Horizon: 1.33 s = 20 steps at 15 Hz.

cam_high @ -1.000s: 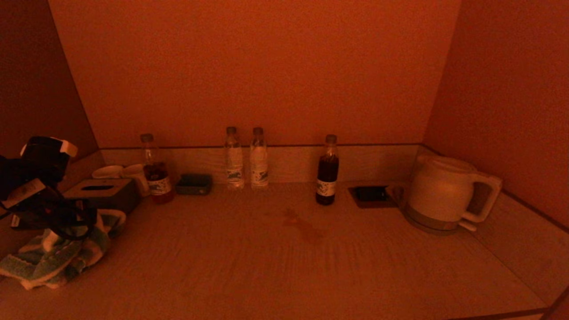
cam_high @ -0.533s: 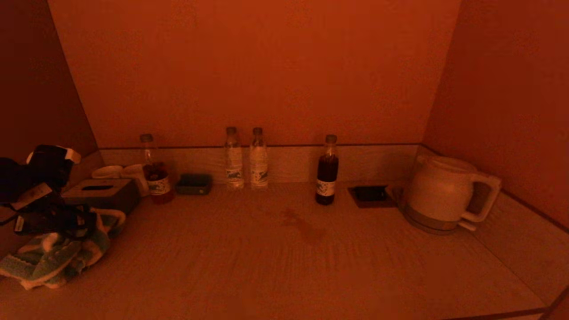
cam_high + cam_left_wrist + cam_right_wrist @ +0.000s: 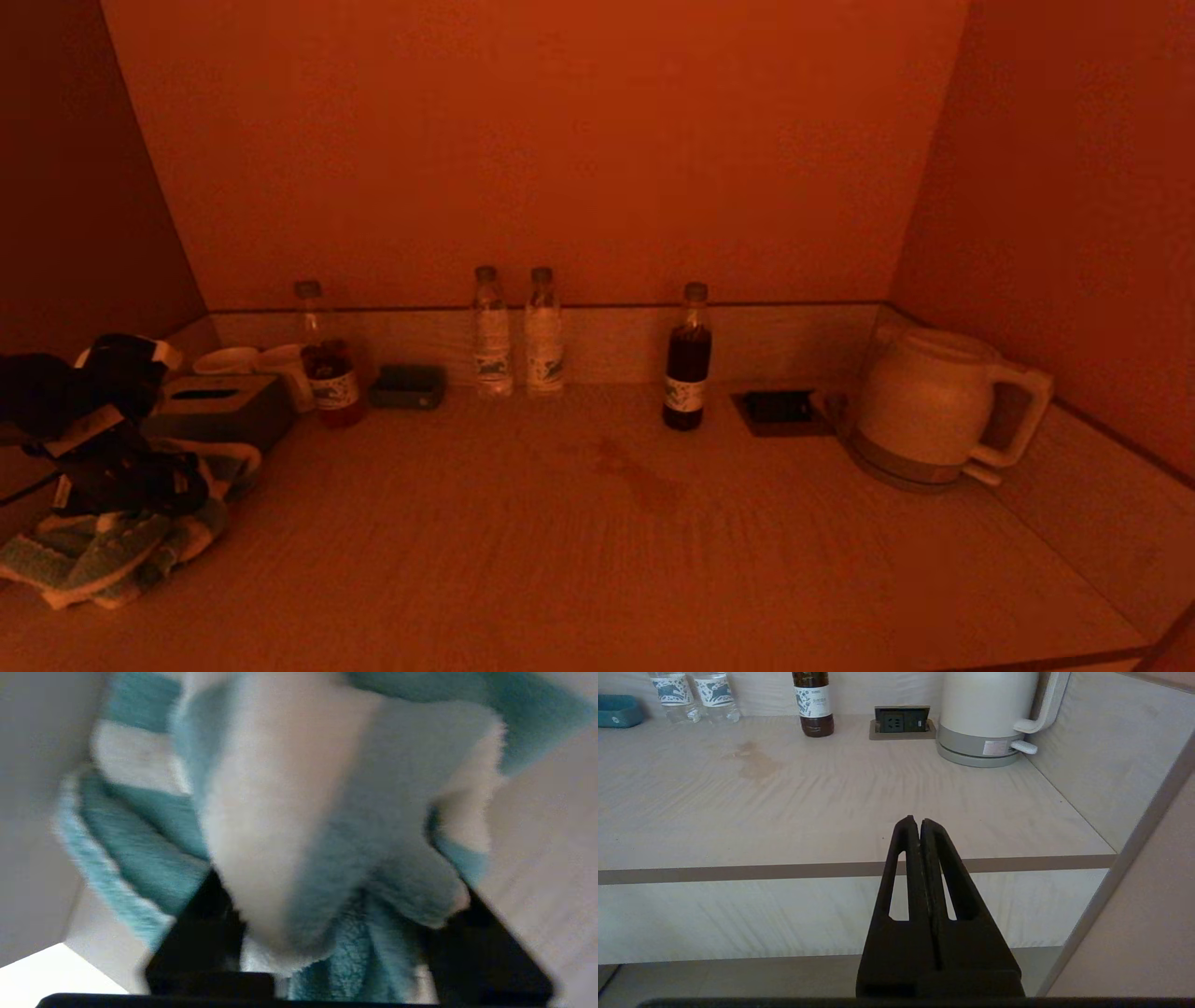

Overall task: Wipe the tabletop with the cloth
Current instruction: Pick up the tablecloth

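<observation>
A teal-and-white striped cloth (image 3: 103,560) lies crumpled at the tabletop's near left corner. My left gripper (image 3: 131,485) is pressed down into it. In the left wrist view the cloth (image 3: 299,788) bulges up between the two dark fingers (image 3: 205,933), which stand wide apart on either side of the bunch, so the left gripper (image 3: 336,886) is open around it. A brownish stain (image 3: 639,476) marks the middle of the tabletop (image 3: 560,579). My right gripper (image 3: 916,821) is shut and empty, parked before the table's front edge, out of the head view.
A tissue box (image 3: 210,411) and two cups (image 3: 229,359) stand just behind the cloth. Along the back wall are several bottles (image 3: 686,359) and a small dark box (image 3: 408,385). A socket (image 3: 780,408) and a white kettle (image 3: 934,406) are at the right.
My left gripper has come down lower onto the cloth, and the cloth has bunched up between its fingers. The right arm has not moved.
</observation>
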Available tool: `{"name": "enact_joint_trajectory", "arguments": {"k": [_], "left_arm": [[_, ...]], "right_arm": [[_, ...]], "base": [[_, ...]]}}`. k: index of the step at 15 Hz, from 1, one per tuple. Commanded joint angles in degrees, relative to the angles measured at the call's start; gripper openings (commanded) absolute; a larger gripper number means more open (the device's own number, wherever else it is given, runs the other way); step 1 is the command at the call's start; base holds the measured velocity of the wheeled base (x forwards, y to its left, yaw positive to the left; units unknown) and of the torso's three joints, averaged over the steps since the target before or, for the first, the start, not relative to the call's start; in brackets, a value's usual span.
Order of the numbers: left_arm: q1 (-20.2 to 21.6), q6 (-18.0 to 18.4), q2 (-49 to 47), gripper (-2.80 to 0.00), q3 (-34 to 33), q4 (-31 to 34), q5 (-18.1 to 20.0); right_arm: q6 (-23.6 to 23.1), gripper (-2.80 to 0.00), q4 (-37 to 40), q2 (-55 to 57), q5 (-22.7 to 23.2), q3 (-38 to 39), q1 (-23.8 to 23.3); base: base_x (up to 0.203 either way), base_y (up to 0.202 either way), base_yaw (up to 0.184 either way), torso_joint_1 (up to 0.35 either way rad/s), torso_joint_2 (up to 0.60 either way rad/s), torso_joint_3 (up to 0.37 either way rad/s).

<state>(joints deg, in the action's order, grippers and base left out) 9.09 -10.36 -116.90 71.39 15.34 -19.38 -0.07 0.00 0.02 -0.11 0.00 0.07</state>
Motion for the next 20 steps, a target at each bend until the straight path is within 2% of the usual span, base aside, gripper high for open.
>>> {"name": "enact_joint_trajectory", "arguments": {"k": [1, 5, 9, 14, 17, 19, 20], "left_arm": [[0.0, 0.0, 0.5, -2.8, -0.3, 0.3, 0.9], [0.0, 0.2, 1.6, -2.8, -0.3, 0.7, 1.1], [0.0, 0.0, 2.6, -2.8, -0.5, 2.5, 2.9], [-0.3, -0.1, 7.7, -2.8, -0.8, 4.2, 3.7], [-1.1, -0.3, 12.7, -2.8, -0.9, 6.8, 7.3], [-1.4, -0.8, 18.2, -2.8, -0.6, 8.4, 13.0], [-1.5, -1.6, 22.5, -2.8, 0.1, 9.0, 18.4]], "right_arm": [[0.0, -2.8, 0.0, 0.0, 0.0, 0.0, 0.0], [0.0, -2.8, 0.0, 0.0, 0.0, 0.0, 0.0], [0.0, -2.8, 0.0, 0.0, 0.0, 0.0, 0.0], [0.0, -2.8, 0.0, 0.0, 0.0, 0.0, 0.0], [0.0, -2.8, 0.0, 0.0, 0.0, 0.0, 0.0], [0.0, -2.8, 0.0, 0.0, 0.0, 0.0, 0.0], [0.0, -2.8, 0.0, 0.0, 0.0, 0.0, 0.0]], "base": [[0.0, 0.0, 0.0, 0.0, 0.0, 0.0], [0.0, 0.0, 0.0, 0.0, 0.0, 0.0], [0.0, 0.0, 0.0, 0.0, 0.0, 0.0], [0.0, 0.0, 0.0, 0.0, 0.0, 0.0], [0.0, 0.0, 0.0, 0.0, 0.0, 0.0], [0.0, 0.0, 0.0, 0.0, 0.0, 0.0], [0.0, 0.0, 0.0, 0.0, 0.0, 0.0]]}}
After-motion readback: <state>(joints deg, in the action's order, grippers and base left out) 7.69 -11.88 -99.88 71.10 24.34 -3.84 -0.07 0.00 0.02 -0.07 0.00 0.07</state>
